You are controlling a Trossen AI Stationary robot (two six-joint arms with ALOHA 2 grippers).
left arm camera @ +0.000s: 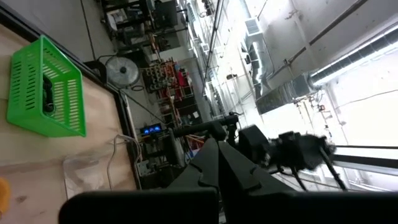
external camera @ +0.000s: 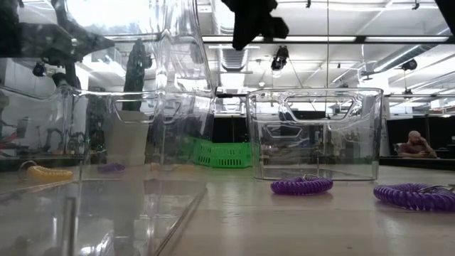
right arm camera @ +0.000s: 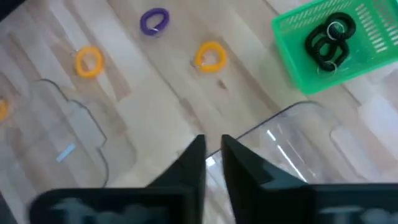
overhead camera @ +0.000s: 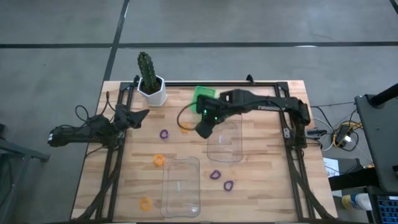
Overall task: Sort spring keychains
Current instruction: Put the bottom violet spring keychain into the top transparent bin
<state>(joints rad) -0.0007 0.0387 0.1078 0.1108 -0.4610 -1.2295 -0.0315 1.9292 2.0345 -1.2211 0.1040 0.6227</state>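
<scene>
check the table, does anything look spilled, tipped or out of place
Nothing looks tipped or damaged. Both clear trays look empty, while orange and purple keychains lie loose on the table, unsorted. Black ones sit in the green bin. The right claw hangs nearly shut over the far tray.

Table top: pale wood planks, matt, visible grain. Trays: clear glossy plastic, smooth. Bin: green slotted plastic. Spring keychains: coiled plastic, slight sheen. Cactus pot: white, smooth, possibly ceramic. Right gripper fingers: dark, matt.
</scene>
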